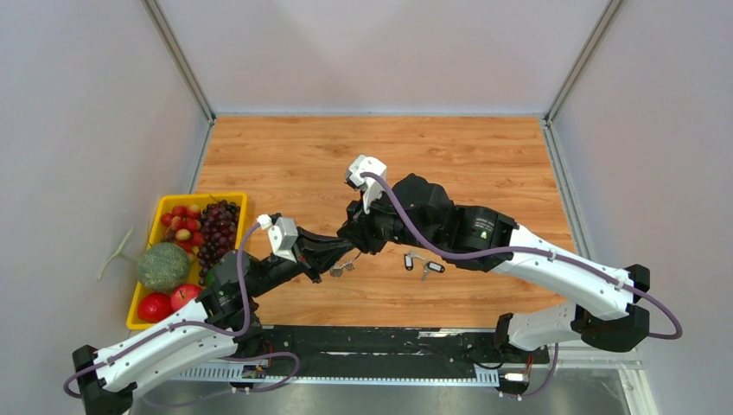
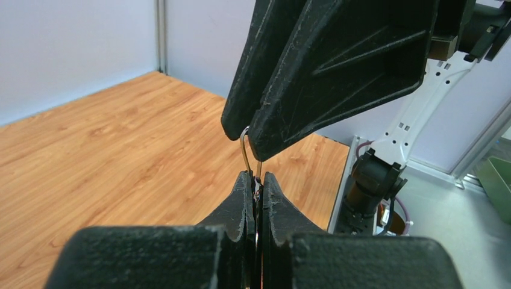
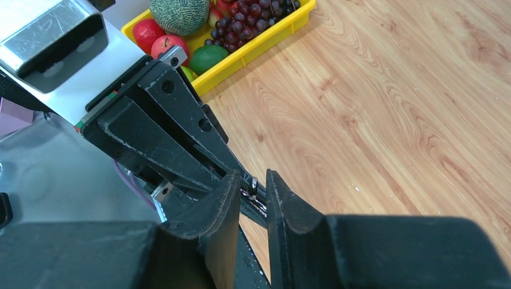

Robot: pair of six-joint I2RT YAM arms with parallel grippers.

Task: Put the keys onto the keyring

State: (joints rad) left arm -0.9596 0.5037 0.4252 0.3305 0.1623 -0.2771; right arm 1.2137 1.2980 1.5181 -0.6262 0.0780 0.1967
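Note:
The keyring (image 2: 243, 147) is a thin silver wire loop held above the table between both grippers. My left gripper (image 2: 257, 178) is shut on its lower part. Small all-silver keys (image 1: 342, 269) hang below it in the top view. My right gripper (image 3: 253, 177) stands tip to tip with the left one. Its jaws are narrowly apart, with the ring wire (image 3: 253, 186) between them and a small gap on each side. Two keys with black heads (image 1: 409, 261) (image 1: 434, 268) lie on the wooden table just right of the grippers, under the right arm.
A yellow tray (image 1: 186, 197) holding grapes, strawberries, a melon and apples stands at the left edge of the table, and its rim (image 3: 259, 45) also shows in the right wrist view. Grey walls enclose the table on three sides.

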